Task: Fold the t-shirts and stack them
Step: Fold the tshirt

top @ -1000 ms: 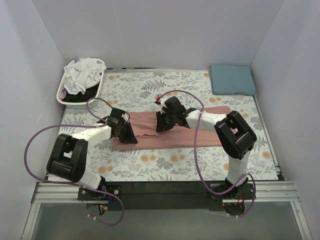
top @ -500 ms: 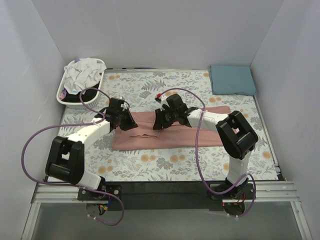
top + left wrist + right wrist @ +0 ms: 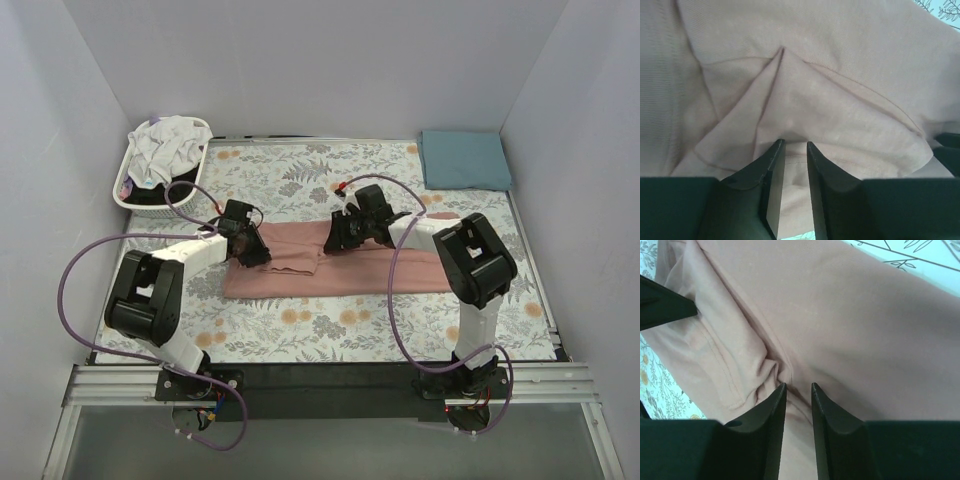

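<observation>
The large dusty-pink t-shirt lies as a long folded strip across the middle of the floral cloth. My left gripper is over its left end, jaws nearly closed with no cloth pinched between them. My right gripper is at the strip's far edge near the middle, jaws part open over a bunched fold of the pink cloth at their tips. A plain teal-blue t-shirt lies folded at the back right corner.
A white slatted basket at the back left holds white and dark clothes. The grey-and-orange floral cloth covers the table. White walls close in the left, back and right sides.
Both grippers have moved toward the back. The left went from the strip's near edge to its far part; the right shifted right and back.
</observation>
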Robot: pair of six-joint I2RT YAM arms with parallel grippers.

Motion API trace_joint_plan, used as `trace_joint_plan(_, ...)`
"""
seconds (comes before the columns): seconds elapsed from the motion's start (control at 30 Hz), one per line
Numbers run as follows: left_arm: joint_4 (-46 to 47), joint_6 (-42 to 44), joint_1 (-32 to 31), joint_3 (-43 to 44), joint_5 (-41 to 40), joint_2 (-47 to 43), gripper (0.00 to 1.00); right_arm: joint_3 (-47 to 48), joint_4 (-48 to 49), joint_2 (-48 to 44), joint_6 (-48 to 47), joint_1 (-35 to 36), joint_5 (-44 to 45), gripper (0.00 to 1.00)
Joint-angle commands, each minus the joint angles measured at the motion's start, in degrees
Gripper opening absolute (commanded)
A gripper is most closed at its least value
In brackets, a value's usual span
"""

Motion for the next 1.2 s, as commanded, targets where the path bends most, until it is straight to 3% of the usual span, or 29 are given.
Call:
trace_joint_plan(0.0, -5.21, 1.65, 0.64, 2.64, -6.34, -5.27, 0.25, -1.4, -2.4, -7.67, -4.36, 0.36, 1.72, 0.34)
trace_joint_plan(0.1, -9.16, 0.08, 0.47, 2.3, -8.36, -10.54, 0.37, -4.03, -7.66, -12.85, -7.78, 0.45, 11.18, 0.37)
trace_joint_plan(0.27, -13.74, -4.75, 0.56, -2.62, -10.65, -15.99, 0.41, -8.87, -16.64, -19.1, -10.08, 0.45, 19.04, 0.37)
trace_joint_plan(0.47, -12.61, -7.84, 0.73, -6.58, -12.85, -13.11, 0.34, -16.07, -19.28, -23.23, -10.96, 0.62, 20.53, 0.38)
trace_joint_plan(0.63, -10.33, -4.51, 5.47, -2.99, -12.94, -1.08, 0.27, -20.29, -20.43, -23.24, -10.35, 1.32, 20.63, 0.38)
trace_joint_plan(0.73, -9.97, -1.0, 6.88, 4.82, -12.85, 8.24, 0.27, -22.93, -20.96, -21.92, -8.59, 3.6, 19.22, 0.38)
trace_joint_plan(0.87, -10.5, 2.78, 7.06, 16.6, -14.52, 18.26, 0.3, -24.34, -21.05, -21.04, -4.55, 11.66, 15.62, 0.38)
trace_joint_plan(1.03, -11.81, 6.66, 7.06, 37.82, -14.7, 32.04, 0.33, -18.64, -22.27, -20.6, -1.64, 16.97, 14.03, 0.38)
trace_joint_plan(1.17, -18.57, 6.58, 7.06, 51.59, -10.49, 33.93, 0.38, -9.95, -22.72, -21.39, -4.36, 17.06, 13.15, 0.39)
